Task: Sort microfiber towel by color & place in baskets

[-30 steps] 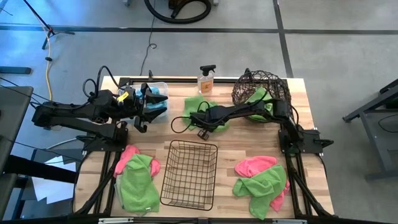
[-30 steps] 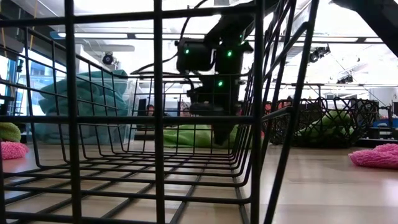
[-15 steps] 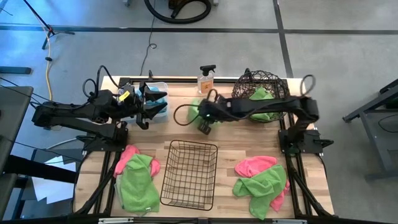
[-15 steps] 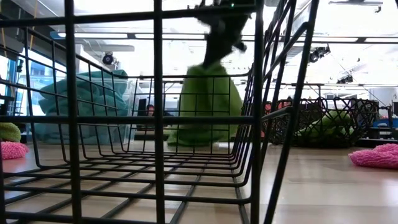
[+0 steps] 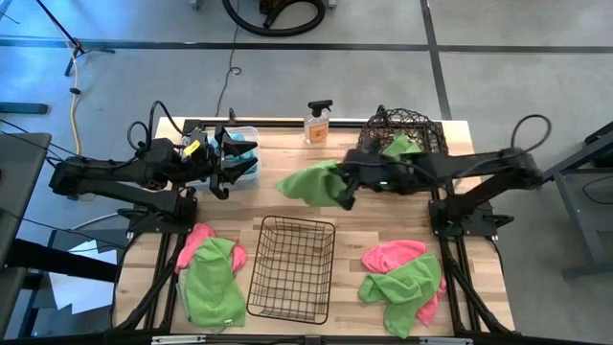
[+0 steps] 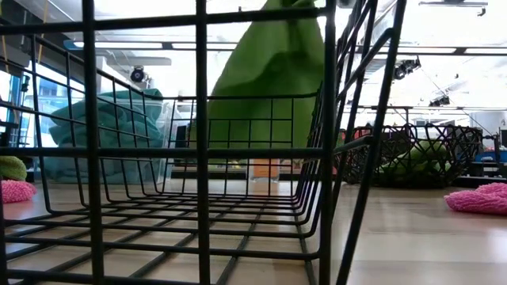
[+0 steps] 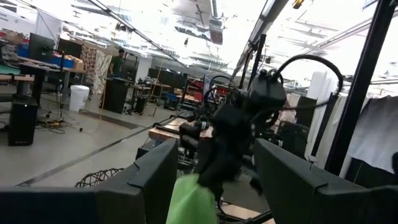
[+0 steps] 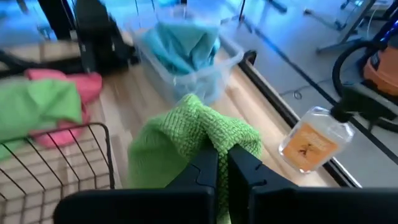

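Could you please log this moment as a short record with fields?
right gripper: shut on a lime green towel, lifted off the table
left gripper: open, over the clear bin
clear bin contents: teal towels
round wire basket: holds a green towel
black grid basket: nothing inside
left on table: pink and green towels, another pile

Grey concrete floor (image 5: 287,86) surrounds the wooden table (image 5: 350,216); bright ceiling lights (image 6: 444,51) hang overhead, and a white bin (image 7: 79,98) stands among distant workbenches.
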Available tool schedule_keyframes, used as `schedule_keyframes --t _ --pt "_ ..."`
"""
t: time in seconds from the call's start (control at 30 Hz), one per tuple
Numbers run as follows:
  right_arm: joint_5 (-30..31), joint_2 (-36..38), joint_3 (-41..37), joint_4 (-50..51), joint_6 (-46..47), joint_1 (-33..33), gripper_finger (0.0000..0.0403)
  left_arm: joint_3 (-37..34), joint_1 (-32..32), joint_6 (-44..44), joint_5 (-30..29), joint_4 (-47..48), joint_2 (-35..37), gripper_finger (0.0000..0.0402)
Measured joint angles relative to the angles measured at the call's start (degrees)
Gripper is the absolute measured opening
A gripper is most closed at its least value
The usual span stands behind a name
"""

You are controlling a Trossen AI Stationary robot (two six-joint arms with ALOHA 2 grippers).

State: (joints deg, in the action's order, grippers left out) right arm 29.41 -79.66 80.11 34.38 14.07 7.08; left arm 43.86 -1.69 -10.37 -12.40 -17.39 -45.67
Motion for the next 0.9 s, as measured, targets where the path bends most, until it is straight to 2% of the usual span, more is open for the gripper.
schedule_keyframes --t 0.13,0.3,0.47,0.63,0.9 --pt "0.8 7.9 -7.1 -7.7 0.6 1.5 0.0 0.0 0.0 0.0 0.0 0.0 0.0 0.0201" --pt "-1.6 15.5 -14.2 -22.3 -2.7 1.6 0.0 0.0 0.0 0.0 -0.2 0.0 0.0 0.0201" --pt "-10.0 18.3 -16.5 -33.9 -5.5 0.8 0.0 0.0 0.0 0.0 -0.2 0.0 0.0 0.0201" --pt "-17.7 18.3 -16.5 -37.4 -6.6 0.8 0.0 0.0 0.0 0.0 -0.2 -0.1 0.0 0.0201" --pt "-18.3 18.3 -16.5 -37.1 -6.6 0.8 0.0 0.0 0.0 0.0 -0.2 -0.1 -0.1 0.0201"
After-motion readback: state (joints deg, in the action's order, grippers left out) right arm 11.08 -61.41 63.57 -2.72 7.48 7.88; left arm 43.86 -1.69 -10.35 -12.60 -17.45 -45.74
